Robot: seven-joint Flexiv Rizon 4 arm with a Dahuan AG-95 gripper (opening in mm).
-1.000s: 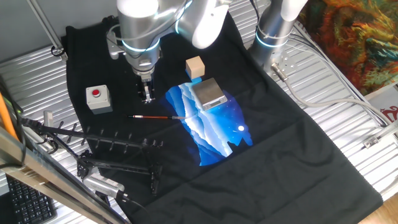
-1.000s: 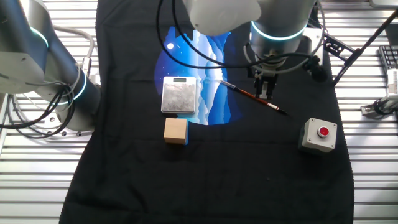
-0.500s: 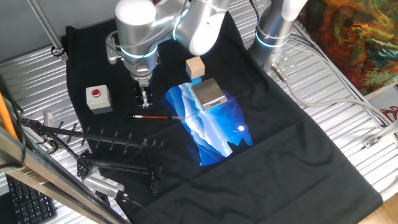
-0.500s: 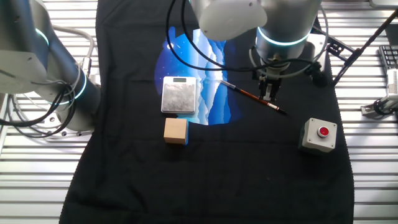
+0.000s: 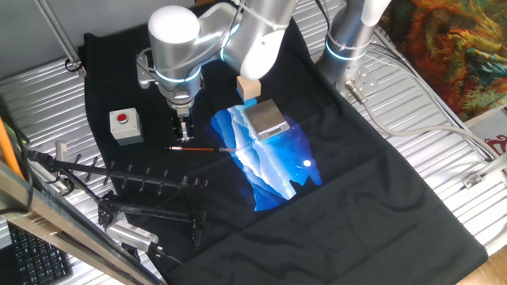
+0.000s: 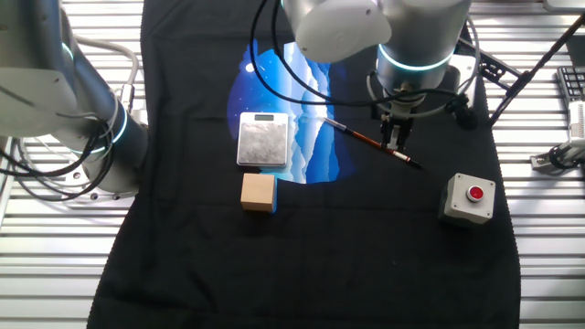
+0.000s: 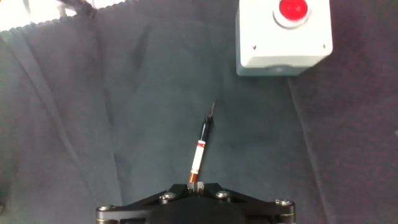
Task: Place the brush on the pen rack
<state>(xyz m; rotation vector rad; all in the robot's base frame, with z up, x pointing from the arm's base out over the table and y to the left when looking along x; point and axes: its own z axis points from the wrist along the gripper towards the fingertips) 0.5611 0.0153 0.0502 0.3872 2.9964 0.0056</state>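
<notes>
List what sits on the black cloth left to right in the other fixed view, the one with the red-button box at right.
Wooden block → metal plate → brush → grey box with the red button. The hand hangs over the brush's right part, so I leave it out of the order.

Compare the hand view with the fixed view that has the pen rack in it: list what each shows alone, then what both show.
Only the hand view: the brush's dark tip end up close, with a white band on its shaft.

Only that fixed view: the pen rack, the wooden block, the silver scale, the blue picture on the cloth, and the gripper hanging just above the brush.

Both: the brush lying flat on the black cloth, and the grey box with a red button.
</notes>
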